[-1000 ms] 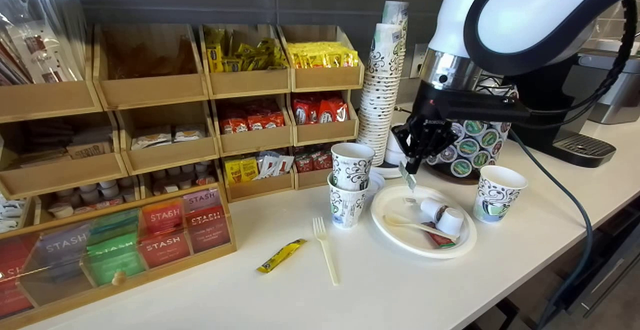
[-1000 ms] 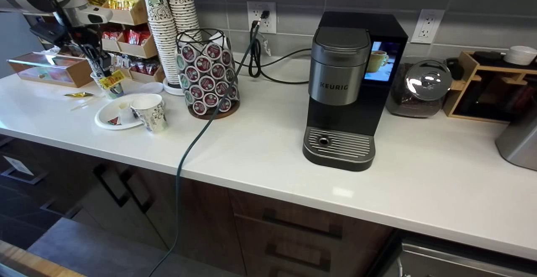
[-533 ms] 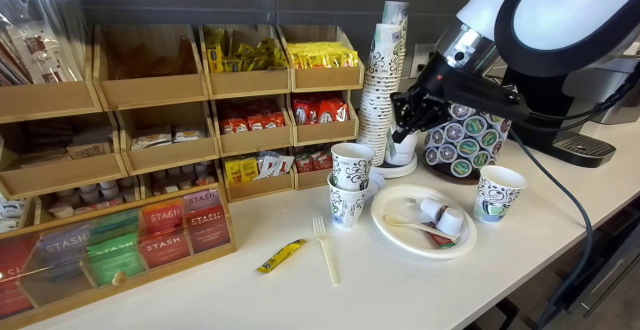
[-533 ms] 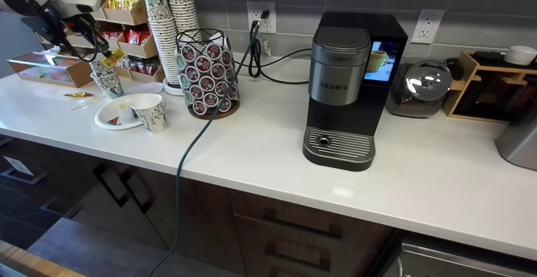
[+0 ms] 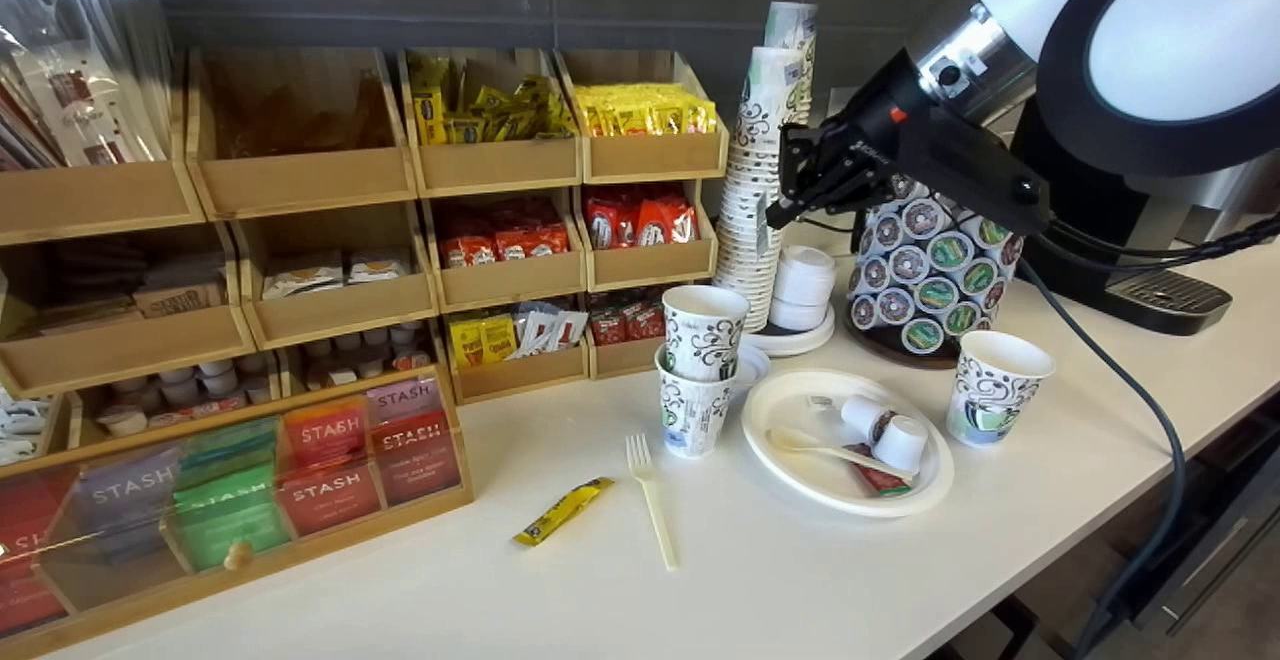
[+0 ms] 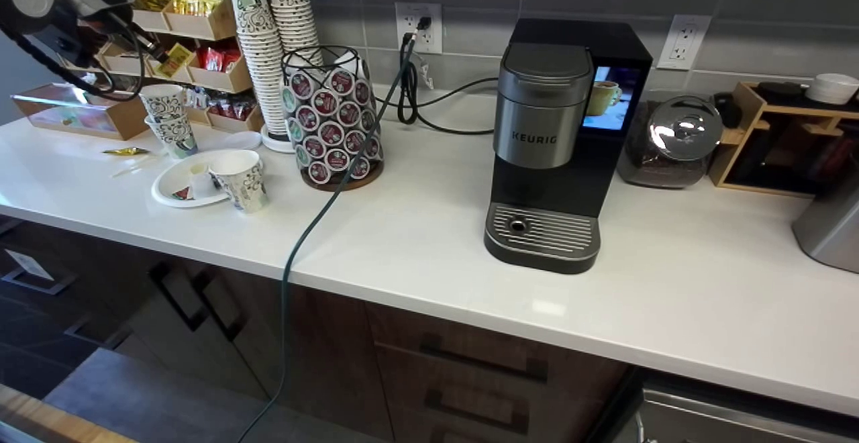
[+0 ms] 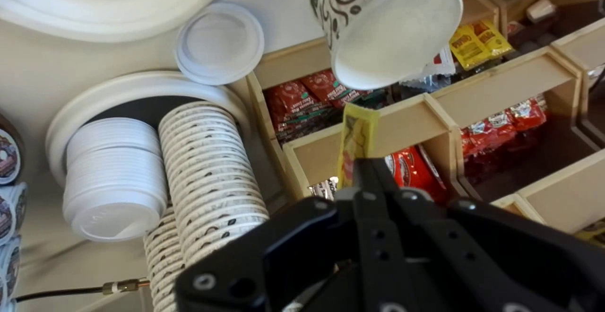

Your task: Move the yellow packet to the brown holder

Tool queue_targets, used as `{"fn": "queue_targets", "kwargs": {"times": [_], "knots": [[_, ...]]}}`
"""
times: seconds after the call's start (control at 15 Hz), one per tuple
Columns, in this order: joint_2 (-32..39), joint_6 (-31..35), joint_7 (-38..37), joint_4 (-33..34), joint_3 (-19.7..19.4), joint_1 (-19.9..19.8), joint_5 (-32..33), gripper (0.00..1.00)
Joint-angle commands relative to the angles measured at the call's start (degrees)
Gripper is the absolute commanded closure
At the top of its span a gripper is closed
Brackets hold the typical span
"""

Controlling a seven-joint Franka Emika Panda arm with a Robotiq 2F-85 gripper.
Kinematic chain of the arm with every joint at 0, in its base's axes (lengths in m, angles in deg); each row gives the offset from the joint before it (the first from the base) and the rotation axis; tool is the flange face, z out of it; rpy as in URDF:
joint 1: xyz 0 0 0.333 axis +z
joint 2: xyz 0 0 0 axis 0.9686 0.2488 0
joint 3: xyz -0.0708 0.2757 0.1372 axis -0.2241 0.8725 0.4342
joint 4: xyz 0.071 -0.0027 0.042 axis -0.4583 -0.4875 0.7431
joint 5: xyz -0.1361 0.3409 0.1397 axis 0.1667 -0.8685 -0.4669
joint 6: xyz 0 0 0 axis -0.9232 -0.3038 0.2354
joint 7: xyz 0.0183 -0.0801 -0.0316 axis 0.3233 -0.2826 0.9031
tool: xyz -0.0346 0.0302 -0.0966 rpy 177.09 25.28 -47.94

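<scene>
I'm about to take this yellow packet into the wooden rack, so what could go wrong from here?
The yellow packet juts out from the gripper, so it could twist or slip if it catches the edge of the wooden tiered rack. The paper-cup stacks look close to the gripper and might topple if bumped. Released too soon, the packet could land among the red packets.
</scene>
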State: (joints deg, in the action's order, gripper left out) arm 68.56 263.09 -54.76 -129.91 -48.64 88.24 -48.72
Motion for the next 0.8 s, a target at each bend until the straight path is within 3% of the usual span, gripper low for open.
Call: {"fn": "queue_targets", "kwargs": {"times": [0.0,0.73], "knots": [[-1.98,3.57,0.93,-2.04,0.76,-0.05,-0.39,1.0],[-3.19,3.38,0.54,2.27,0.94,0.12,0.54,1.0]]}}
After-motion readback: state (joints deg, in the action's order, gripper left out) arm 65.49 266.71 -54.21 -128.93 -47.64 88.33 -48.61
